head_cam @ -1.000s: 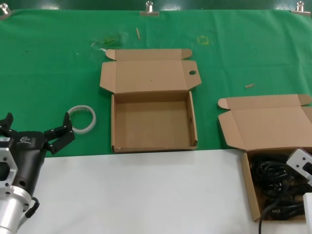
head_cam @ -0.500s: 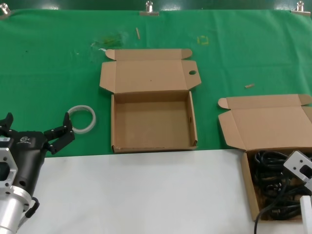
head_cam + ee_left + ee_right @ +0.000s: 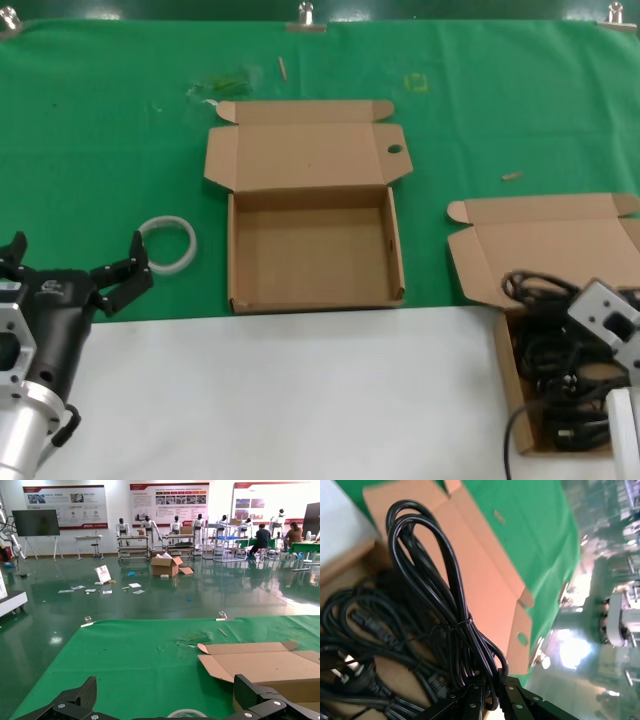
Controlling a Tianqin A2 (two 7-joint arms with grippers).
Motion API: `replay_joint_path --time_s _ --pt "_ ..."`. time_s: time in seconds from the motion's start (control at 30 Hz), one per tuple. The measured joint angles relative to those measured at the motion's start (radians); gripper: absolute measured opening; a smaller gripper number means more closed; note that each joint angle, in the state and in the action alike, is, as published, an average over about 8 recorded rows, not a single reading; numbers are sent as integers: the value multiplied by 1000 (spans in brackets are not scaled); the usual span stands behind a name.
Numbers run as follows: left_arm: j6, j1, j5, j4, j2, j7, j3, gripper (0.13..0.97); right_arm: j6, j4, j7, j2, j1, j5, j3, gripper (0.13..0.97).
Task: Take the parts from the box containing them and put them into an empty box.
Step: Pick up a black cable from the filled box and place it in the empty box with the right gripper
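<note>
The empty box [image 3: 310, 255] stands open at mid-table, its lid [image 3: 300, 155] showing a small round hole [image 3: 394, 150]. The box containing the parts [image 3: 503, 370] sits at the right front edge with its plain lid [image 3: 560, 245] folded back. My right gripper [image 3: 490, 687] is shut on one black cable bundle [image 3: 427, 565] and holds it just above that box; the bundle also shows in the head view [image 3: 535, 288]. More cables [image 3: 560, 395] lie in the box. My left gripper [image 3: 78, 245] is open and empty at the front left.
A translucent white tape ring [image 3: 166, 243] lies on the green mat just beyond my left gripper, left of the empty box. Small scraps [image 3: 512, 176] lie on the mat. White table surface [image 3: 300, 390] runs along the front.
My right gripper has risen out of the right box with a cable bundle in its jaws. The left arm has not moved.
</note>
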Motion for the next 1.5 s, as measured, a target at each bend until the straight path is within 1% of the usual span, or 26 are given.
replay_joint_path --time_s 0.23,0.33,0.43,0.6,0.87,1.0,1.13,1.3,1.4,1.5 --pt "0 0 0 0 0 0 0 965 66 113 43 0 10 0 -104 172" --pt "0 0 0 0 0 0 0 965 70 127 80 0 25 0 -158 172" --pt "0 0 0 0 0 0 0 965 59 114 120 0 46 0 -213 172" --pt "0 0 0 0 0 0 0 965 18 53 191 1 88 0 -298 172" --pt "0 0 0 0 0 0 0 965 -96 -102 344 2 162 0 -420 172" --pt "0 0 0 0 0 0 0 965 -152 -176 454 6 204 0 -501 172" --pt "0 0 0 0 0 0 0 965 -201 -242 585 11 252 0 -608 172" --pt "0 0 0 0 0 0 0 965 -238 -298 716 14 301 0 -719 172" --pt "0 0 0 0 0 0 0 965 -246 -316 756 14 313 0 -752 172" --pt "0 0 0 0 0 0 0 965 -245 -325 760 15 310 0 -754 172"
